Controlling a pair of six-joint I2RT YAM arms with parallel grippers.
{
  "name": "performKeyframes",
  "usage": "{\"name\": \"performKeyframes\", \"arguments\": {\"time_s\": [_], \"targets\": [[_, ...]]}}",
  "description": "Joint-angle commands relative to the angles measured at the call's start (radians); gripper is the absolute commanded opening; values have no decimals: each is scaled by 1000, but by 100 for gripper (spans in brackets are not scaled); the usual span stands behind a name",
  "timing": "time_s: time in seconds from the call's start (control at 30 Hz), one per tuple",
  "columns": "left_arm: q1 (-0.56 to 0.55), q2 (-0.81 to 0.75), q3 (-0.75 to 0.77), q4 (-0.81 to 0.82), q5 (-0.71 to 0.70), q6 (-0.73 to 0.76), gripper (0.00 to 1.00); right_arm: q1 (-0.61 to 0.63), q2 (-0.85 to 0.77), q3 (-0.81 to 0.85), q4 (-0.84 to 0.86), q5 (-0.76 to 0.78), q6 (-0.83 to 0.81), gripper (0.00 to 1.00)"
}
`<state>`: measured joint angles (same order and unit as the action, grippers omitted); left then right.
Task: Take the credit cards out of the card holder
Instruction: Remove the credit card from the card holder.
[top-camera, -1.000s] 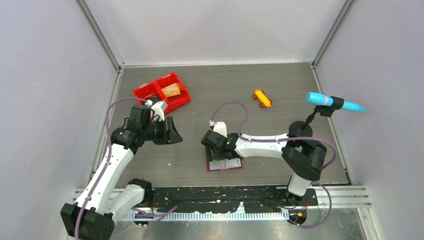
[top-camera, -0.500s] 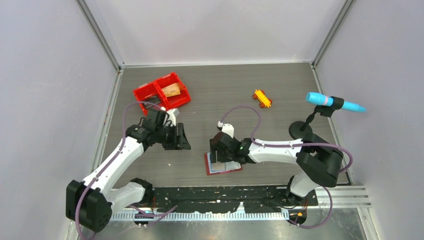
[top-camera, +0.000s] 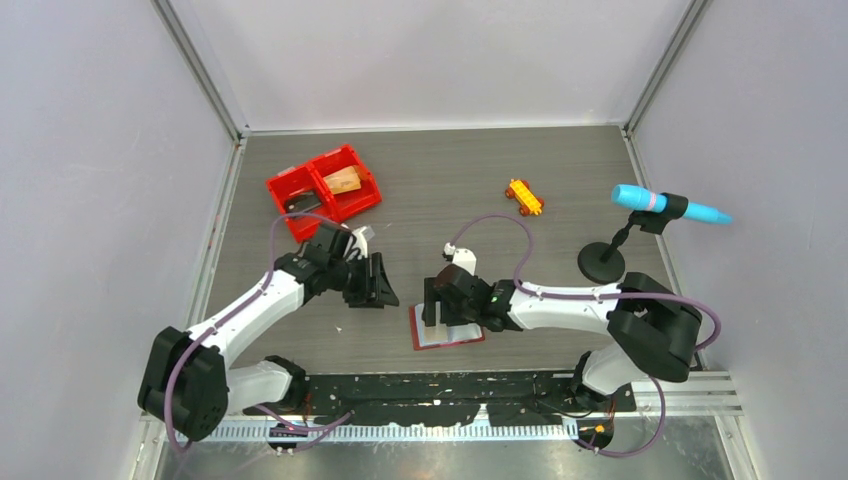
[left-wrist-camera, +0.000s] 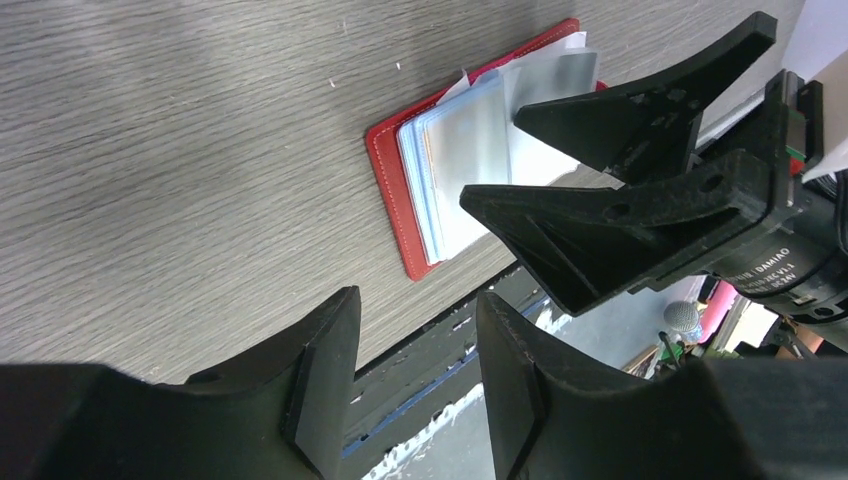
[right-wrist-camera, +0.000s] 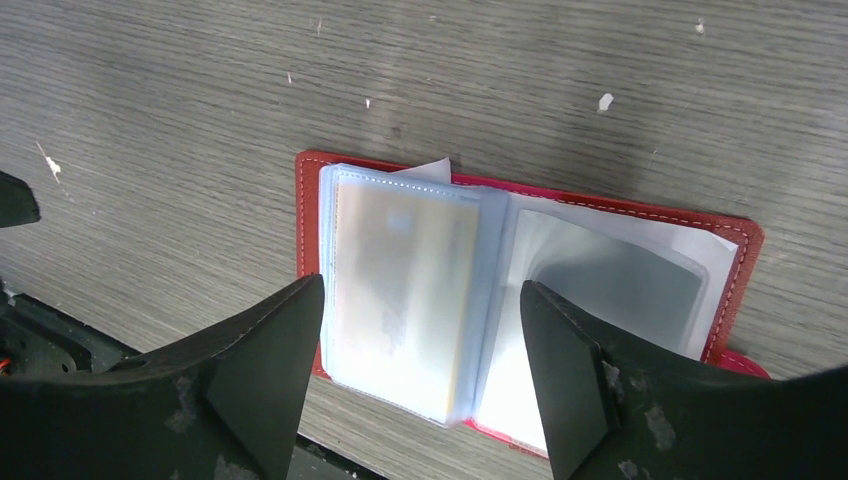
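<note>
Both arms reach in toward the middle of the counter's near edge, jaws parted.

The left gripper stretches rightward from its base at the near-left corner, its jaws moderately apart and holding nothing. The right gripper extends leftward from the near-right base, forearm low and roughly parallel to the near edge, its jaws spread wide and pointing down, gripping nothing.
</note>
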<state>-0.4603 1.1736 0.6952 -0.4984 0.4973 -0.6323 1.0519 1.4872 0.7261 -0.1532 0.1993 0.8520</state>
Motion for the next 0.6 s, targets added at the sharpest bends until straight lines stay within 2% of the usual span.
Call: {"name": "performKeyframes", "arguments": {"time_s": [0.0, 0.2, 0.57], "targets": [[-5, -25, -22, 51, -10, -16, 49, 11, -32, 28, -5, 26, 14, 80], [-5, -87, -51, 47, -38, -12, 49, 35, 55, 114, -128, 74, 17, 79], [-5, -95, -101, 62, -21, -2, 50, 82, 137, 168, -206, 166, 47, 78]]}}
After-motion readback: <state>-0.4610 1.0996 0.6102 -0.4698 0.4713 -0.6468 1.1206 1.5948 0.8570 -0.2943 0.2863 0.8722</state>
